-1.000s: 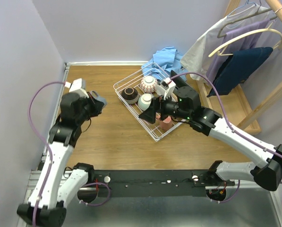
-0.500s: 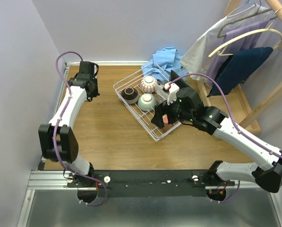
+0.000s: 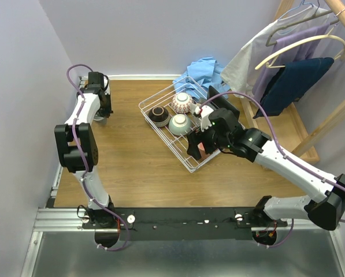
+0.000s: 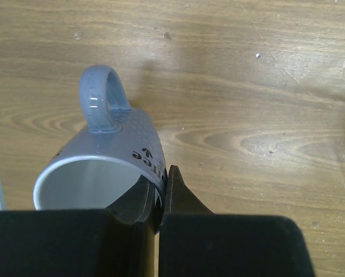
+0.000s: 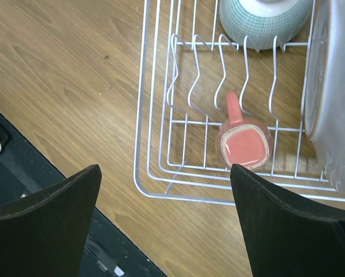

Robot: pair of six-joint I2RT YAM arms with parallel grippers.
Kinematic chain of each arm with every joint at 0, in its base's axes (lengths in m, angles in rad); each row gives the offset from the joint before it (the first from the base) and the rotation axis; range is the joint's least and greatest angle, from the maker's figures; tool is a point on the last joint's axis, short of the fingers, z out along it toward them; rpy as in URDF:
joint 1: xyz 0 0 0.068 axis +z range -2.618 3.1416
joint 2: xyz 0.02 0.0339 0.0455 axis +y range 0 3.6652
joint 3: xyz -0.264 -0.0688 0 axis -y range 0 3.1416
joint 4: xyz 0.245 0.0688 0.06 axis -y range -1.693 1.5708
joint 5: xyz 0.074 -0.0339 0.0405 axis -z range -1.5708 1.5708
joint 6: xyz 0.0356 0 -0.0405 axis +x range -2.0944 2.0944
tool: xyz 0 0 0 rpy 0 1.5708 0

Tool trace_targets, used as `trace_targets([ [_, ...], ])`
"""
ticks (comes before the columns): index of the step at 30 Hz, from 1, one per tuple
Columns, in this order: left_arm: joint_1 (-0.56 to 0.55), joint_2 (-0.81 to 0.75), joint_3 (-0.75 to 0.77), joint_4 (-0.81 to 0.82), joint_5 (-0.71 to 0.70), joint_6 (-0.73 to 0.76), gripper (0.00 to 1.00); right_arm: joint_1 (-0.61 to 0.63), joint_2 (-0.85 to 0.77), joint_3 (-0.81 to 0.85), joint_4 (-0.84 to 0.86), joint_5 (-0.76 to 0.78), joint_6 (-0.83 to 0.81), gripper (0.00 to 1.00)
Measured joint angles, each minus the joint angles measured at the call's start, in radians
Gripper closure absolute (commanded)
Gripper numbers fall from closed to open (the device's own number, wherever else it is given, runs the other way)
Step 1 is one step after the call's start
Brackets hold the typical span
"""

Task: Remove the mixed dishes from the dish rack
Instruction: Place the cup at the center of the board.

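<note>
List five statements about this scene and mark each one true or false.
1. The left gripper is shut on the blue mug by its wall. True.
2. The right gripper grips the red cup. False: it is open above the cup.
3. The red cup sits in the dish rack. True.
4. The rack holds no bowls. False: a green bowl and a brown bowl are in it.
5. The blue mug is in the rack. False: it is over the wooden table, apart from the rack.
</note>
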Motion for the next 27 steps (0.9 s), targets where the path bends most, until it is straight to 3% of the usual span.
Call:
trace_targets([
  [3, 0.021, 0.027, 0.005, 0.013, 0.041, 0.014, 0.79, 0.0, 0.014, 0.0, -0.007, 0.0, -0.003, 0.0],
  [4, 0.028, 0.036, 0.006, 0.017, 0.052, 0.017, 0.65, 0.0, 0.018, 0.0, -0.009, 0.0, -0.004, 0.0],
  [7, 0.041, 0.06, 0.019, 0.021, 0.074, 0.031, 0.45, 0.0, 0.028, 0.0, -0.011, 0.003, -0.004, 0.0],
  [11, 0.046, 0.061, 0.027, 0.034, 0.087, 0.042, 0.32, 0.0, 0.043, 0.0, -0.019, 0.008, -0.009, 0.0],
  [16, 0.045, 0.061, 0.031, 0.034, 0.09, 0.05, 0.08, 0.0, 0.054, 0.0, -0.036, 0.034, -0.018, 0.0],
  [21, 0.045, 0.016, 0.031, 0.02, 0.096, 0.043, 0.01, 0.0, 0.056, 0.007, -0.072, 0.072, -0.032, 0.0],
  [27, 0.045, -0.22, -0.011, 0.005, 0.117, -0.016, 0.01, 0.0, 0.063, 0.038, -0.091, 0.117, -0.038, 0.0],
])
